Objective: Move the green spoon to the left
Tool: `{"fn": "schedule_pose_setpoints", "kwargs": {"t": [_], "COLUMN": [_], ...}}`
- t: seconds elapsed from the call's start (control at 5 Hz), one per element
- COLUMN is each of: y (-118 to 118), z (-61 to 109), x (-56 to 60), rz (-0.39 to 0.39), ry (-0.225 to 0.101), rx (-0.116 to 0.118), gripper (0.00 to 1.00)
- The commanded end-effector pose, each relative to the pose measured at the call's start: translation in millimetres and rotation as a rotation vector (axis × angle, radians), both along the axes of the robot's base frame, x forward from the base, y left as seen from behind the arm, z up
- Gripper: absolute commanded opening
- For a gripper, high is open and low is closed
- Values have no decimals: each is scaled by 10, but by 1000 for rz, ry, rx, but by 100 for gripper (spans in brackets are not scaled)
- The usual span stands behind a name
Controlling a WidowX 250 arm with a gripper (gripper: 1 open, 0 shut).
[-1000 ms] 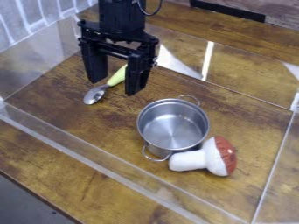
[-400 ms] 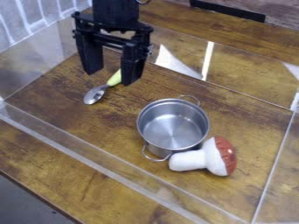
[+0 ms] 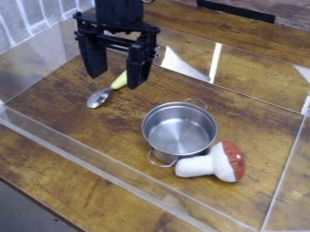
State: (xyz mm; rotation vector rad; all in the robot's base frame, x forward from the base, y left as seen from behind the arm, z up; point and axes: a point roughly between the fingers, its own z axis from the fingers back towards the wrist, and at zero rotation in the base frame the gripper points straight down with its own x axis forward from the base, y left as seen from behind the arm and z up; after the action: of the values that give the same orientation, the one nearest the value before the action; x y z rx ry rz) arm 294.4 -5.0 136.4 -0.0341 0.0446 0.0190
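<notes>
- Against the frame from a second back, your gripper [image 3: 116,71] sits higher in the picture and a touch further left; its fingertips, which then reached down beside the spoon, now hang clear above it. Against the closer earlier frame nothing has shifted, and the spoon, pot and mushroom lie where they lay all along.
- The wooden table [image 3: 85,136] fills the view, dark brown planks with a clear plastic wall [image 3: 72,149] running round it (you can see the near edge and glare patches on the far right side).
- Your black gripper points straight down over the upper left part of the table. Its two fingers [image 3: 92,59] stand spread wide apart, with nothing between them; it grips nothing.
- The steel pot [image 3: 179,129] stands upright right of centre, empty, its small handle toward the near side.
- The toy mushroom [image 3: 216,163] lies on its side just in front and to the right of the pot, white stem pointing left, red-brown cap to the right; it looks to touch the pot's rim, though you cannot be sure from this angle.
- The green spoon [image 3: 107,91] lies flat on the wood below the gripper, well left of the pot. Its silver bowl points toward the near left, and its yellow-green handle runs up and right, partly hidden behind the right finger (only the lower part shows).
</notes>
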Motion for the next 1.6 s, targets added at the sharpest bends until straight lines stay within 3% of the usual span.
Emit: {"fn": "schedule_pose_setpoints", "kwargs": {"t": [0.0, 0.4, 1.4], "y": [-80, -87, -2], "z": [216, 194, 242], "x": [-11, -39, 34], "rz": [-24, -31, -34], "ry": [-82, -78, -107], "rx": [3, 6, 21], "gripper": [100, 100, 100]}}
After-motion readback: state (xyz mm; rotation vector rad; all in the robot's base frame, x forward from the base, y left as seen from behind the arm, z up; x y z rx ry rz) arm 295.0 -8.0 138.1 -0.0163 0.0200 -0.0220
